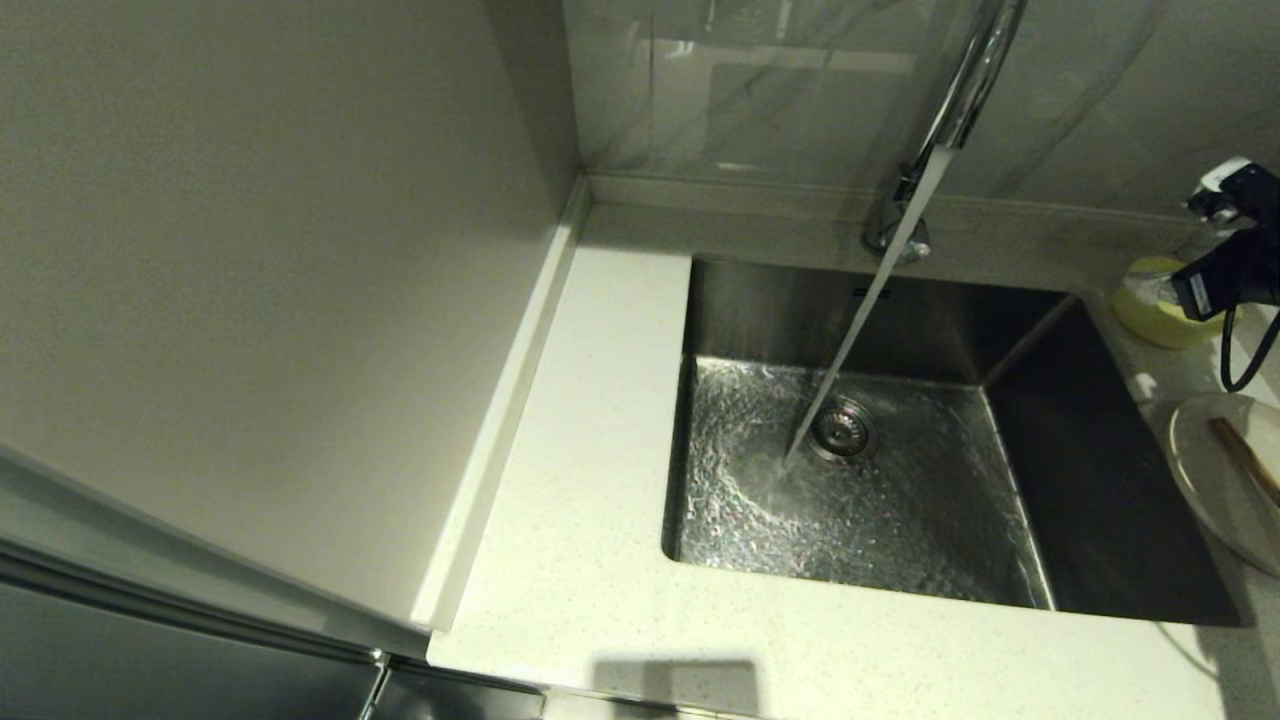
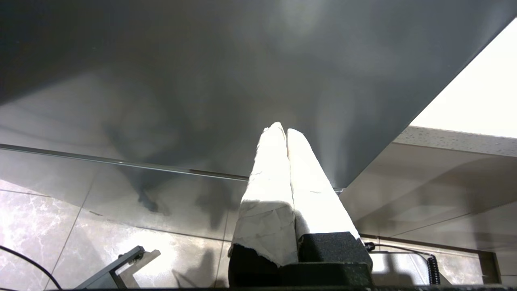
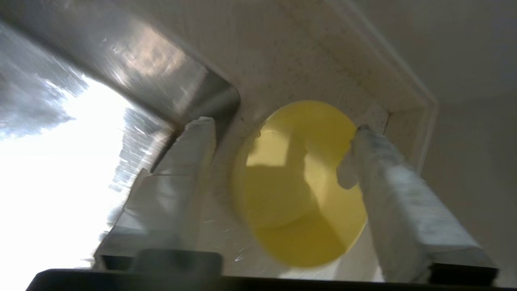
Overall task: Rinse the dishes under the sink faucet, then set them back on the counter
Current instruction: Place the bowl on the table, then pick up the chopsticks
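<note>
Hovering over the bowl point(image 3: 299, 182) at the counter's point(image 1: 560, 560) far right corner, my right gripper point(image 3: 282, 125) has its fingers spread wide around it. Water runs from the faucet point(image 1: 960, 100) into the sink point(image 1: 880, 500). Plate point(image 1: 1215, 470) and chopsticks point(image 1: 1245, 460) sit nearer, right of the sink. My left gripper point(image 2: 281, 130), fingers pressed together, hangs low beside the cabinet.

Yellow bowl point(image 3: 299, 182) — white speckled counter point(image 1: 580, 520)
</note>
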Controlling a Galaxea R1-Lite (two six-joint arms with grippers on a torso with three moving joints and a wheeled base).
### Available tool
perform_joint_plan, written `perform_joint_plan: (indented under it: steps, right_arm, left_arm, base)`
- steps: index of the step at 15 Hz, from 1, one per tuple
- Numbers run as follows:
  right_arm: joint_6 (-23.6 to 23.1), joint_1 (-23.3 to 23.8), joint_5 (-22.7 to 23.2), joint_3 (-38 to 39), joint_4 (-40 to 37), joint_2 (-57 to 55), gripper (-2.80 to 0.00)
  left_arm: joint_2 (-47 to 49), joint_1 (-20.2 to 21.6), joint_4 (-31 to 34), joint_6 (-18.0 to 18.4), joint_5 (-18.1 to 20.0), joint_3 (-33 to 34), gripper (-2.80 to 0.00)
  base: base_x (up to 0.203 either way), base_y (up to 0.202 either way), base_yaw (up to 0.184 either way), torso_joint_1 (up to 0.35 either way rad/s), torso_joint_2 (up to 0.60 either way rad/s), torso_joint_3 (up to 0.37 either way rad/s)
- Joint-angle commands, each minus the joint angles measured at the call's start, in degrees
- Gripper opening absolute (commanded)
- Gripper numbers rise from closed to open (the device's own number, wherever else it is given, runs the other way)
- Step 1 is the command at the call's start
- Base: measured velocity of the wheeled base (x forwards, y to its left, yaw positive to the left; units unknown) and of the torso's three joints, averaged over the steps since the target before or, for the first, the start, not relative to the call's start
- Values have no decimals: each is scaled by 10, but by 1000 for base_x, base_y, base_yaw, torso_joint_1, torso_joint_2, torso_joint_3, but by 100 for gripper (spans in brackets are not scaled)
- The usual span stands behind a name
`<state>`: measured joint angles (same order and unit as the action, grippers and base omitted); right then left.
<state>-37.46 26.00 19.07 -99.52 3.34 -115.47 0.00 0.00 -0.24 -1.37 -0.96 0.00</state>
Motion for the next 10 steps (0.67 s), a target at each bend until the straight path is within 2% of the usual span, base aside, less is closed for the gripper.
perform_joint_plan:
  steps: [1, 2, 3, 5, 8, 10]
  right_arm:
    - [80, 9, 19, 40, -1, 69, -280]
    - [114, 21, 35, 65, -10, 95, -280]
    - [128, 48, 45, 85, -38, 117, -280]
    - [136, 111, 67, 104, -96, 138, -280]
    - [139, 211, 139, 86, -221, 141, -280]
    - [137, 242, 155, 82, -271, 135, -280]
  left_arm:
    - [-1, 0, 0, 0, 0, 0, -280]
    - [-1, 0, 0, 0, 0, 0, -280]
    - [-1, 0, 0, 0, 0, 0, -280]
    - [-1, 0, 0, 0, 0, 0, -280]
    - [-1, 0, 0, 0, 0, 0, -280]
    - [-1, 0, 0, 0, 0, 0, -280]
  base:
    - [0, 0, 0, 0, 0, 0]
    - [0, 0, 0, 0, 0, 0]
    - [0, 0, 0, 0, 0, 0]
    - [0, 0, 0, 0, 0, 0]
    - [0, 0, 0, 0, 0, 0]
    - [0, 0, 0, 0, 0, 0]
